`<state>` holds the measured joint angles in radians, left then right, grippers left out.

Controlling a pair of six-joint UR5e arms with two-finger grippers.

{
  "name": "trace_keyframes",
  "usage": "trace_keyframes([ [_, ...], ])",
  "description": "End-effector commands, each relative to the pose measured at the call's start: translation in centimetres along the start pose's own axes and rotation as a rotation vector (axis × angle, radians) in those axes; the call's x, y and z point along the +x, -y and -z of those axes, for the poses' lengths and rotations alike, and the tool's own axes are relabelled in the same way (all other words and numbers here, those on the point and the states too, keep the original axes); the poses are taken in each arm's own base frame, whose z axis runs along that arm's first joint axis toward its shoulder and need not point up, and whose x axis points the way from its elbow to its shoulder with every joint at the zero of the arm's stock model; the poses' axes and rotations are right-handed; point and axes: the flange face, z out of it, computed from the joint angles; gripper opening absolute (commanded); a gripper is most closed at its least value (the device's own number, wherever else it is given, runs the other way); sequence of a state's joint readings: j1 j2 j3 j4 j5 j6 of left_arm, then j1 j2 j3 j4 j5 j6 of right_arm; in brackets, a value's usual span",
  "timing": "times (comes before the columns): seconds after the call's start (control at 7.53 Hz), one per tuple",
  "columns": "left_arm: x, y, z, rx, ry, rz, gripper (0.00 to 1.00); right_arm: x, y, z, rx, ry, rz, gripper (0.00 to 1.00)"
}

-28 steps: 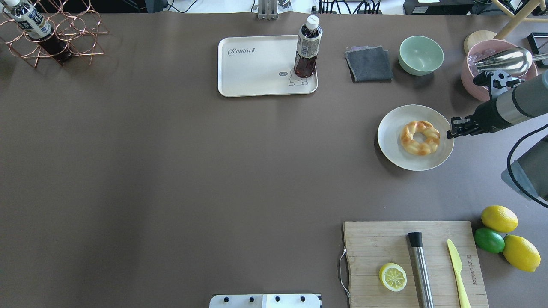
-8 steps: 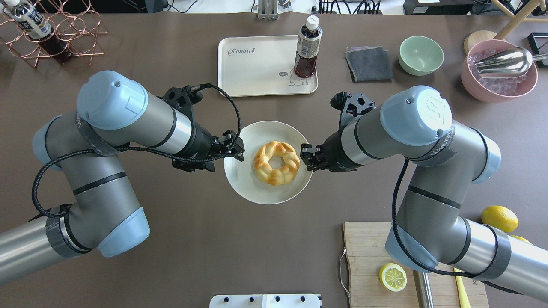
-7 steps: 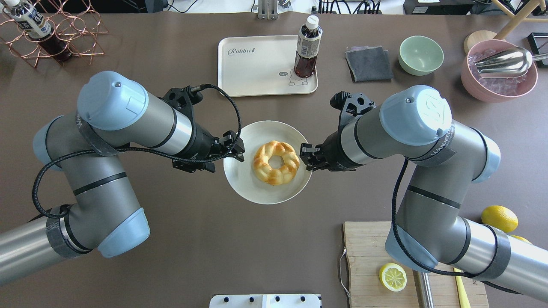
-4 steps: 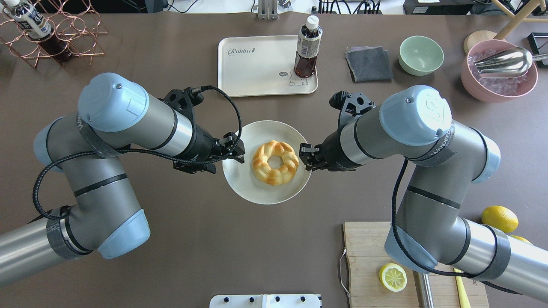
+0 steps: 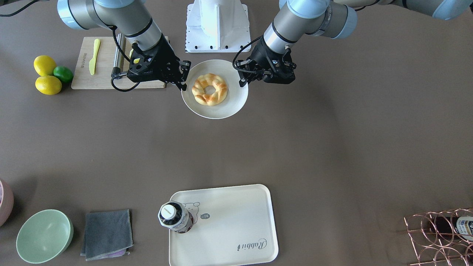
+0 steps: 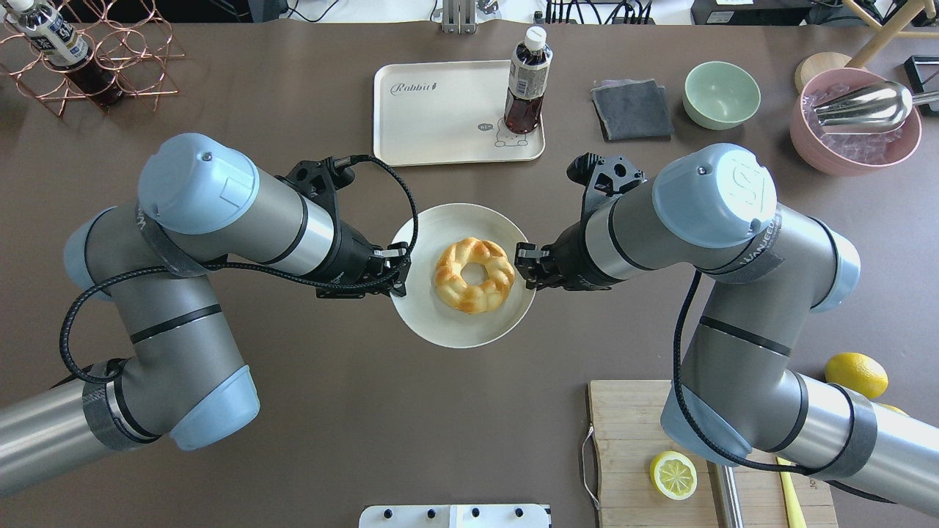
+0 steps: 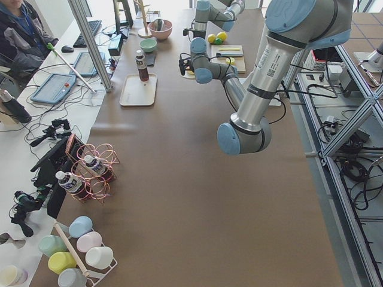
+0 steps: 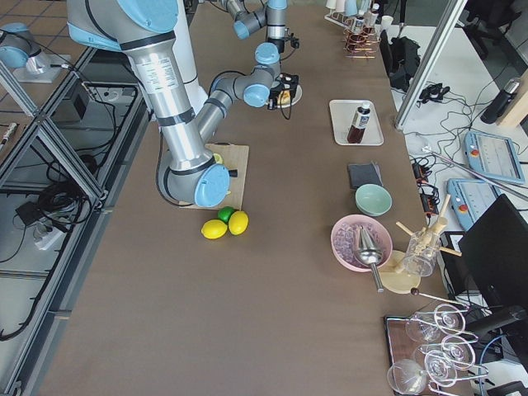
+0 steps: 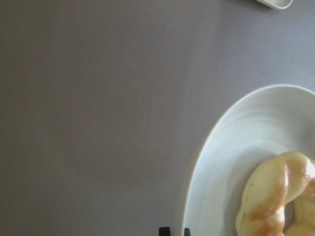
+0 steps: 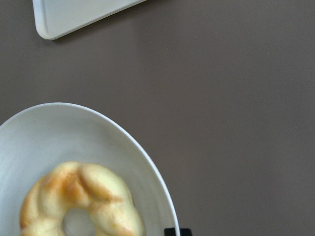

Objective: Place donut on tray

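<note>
Left gripper (image 6: 400, 268) at left rim of round matte-white plate (image 6: 456, 331); tips mostly hidden, grip cannot be told | donut (image 6: 474, 275), glossy twisted golden ring, lies mid-plate at frame centre | right gripper (image 6: 522, 264) pinches plate's right rim | smooth cream rounded-corner tray (image 6: 433, 121) upper centre, well apart; dark bottle (image 6: 524, 88) on its right end

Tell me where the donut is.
Overhead view: the donut sits mid-table on the round white plate, between the left gripper and the right gripper, nearer the robot than the tray.

Long brown table (image 6: 469, 425), alu posts (image 7: 91, 45), white desk (image 7: 24, 161) 1 side, tiled floor (image 8: 49, 8) opp.
</note>
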<state>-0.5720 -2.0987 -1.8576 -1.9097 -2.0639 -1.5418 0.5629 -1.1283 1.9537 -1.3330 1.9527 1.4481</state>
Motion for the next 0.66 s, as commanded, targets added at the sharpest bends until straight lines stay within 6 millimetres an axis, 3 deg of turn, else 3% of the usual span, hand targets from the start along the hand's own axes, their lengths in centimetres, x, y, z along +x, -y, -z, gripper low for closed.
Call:
trace_keyframes([
  [0.0,-0.1,0.2,-0.3,0.002,0.007,0.005,0.00,-0.3,0.2,0.3,0.025,0.005,0.003,0.99],
  [0.27,-0.7,0.9,-1.1,0.006,0.025,0.023,0.00,-0.1,1.0,0.8,0.031,0.008,-0.002,1.00],
  [0.53,-0.8,2.5,-0.2,0.032,0.021,0.039,0.00,1.5,3.8,3.0,0.008,0.014,-0.042,1.00],
])
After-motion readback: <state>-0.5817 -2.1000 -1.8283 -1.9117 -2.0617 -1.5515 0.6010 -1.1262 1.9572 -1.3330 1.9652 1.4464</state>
